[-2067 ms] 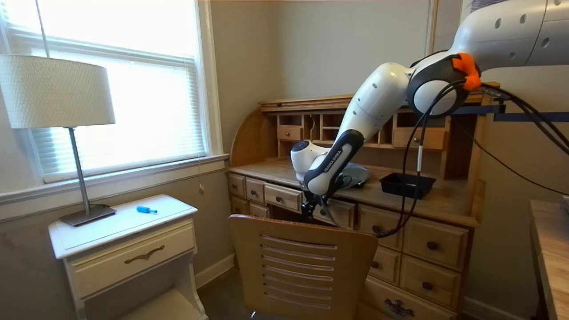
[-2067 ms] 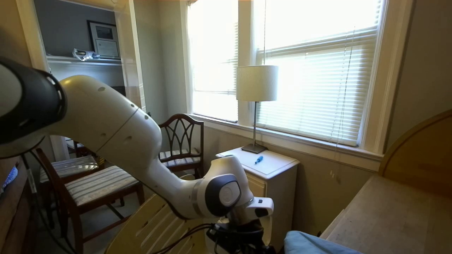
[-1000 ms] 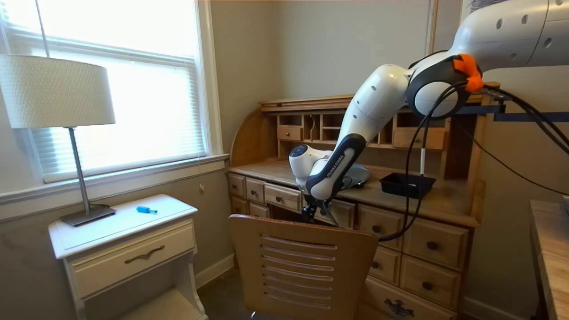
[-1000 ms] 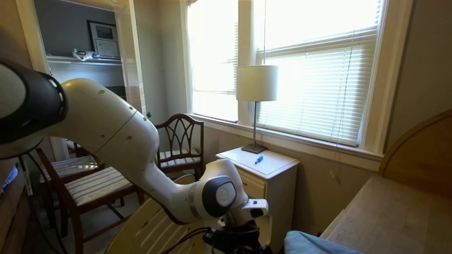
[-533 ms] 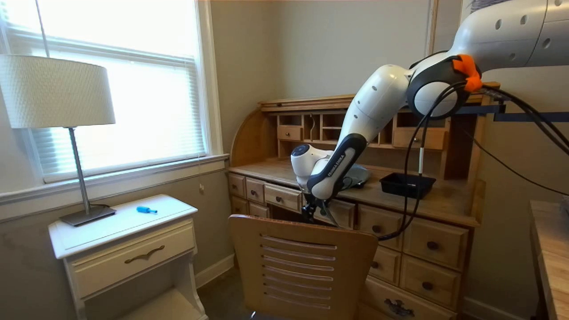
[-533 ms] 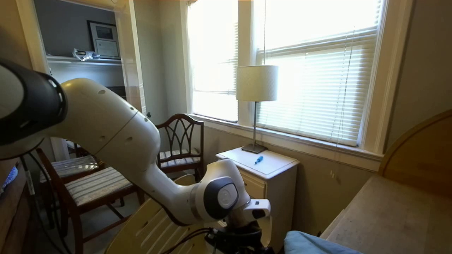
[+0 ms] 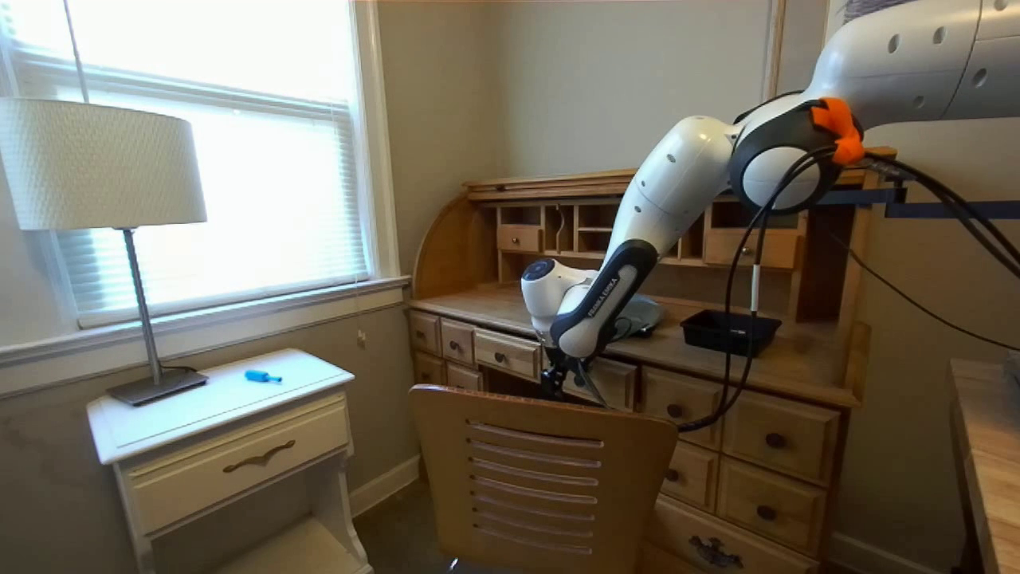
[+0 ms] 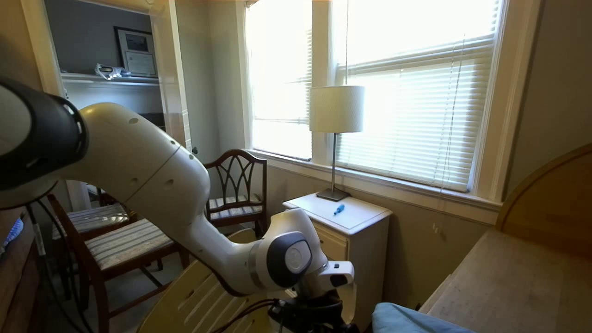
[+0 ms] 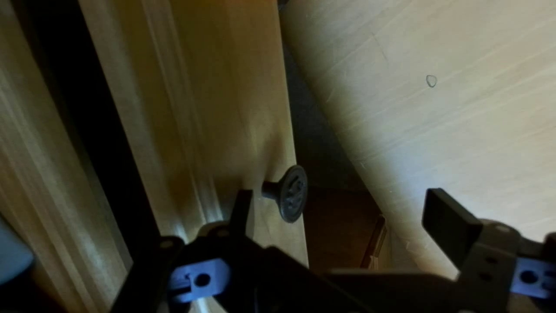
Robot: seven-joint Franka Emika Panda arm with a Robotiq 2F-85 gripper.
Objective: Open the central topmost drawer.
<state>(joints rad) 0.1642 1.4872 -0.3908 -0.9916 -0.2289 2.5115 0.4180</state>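
Though dark, round knob (image 9: 293, 194); wooden drawer (image 9: 221, 100)

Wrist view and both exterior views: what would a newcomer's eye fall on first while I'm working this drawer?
Likely the white arm with its bright orange wrap, angled down in front of the roll-top desk in an exterior view, and the glaring window behind the lamp. In the wrist view, probably the dark round knob on the central topmost drawer, showing between the jaws of the open gripper, with a black gap between drawer and desk edge.
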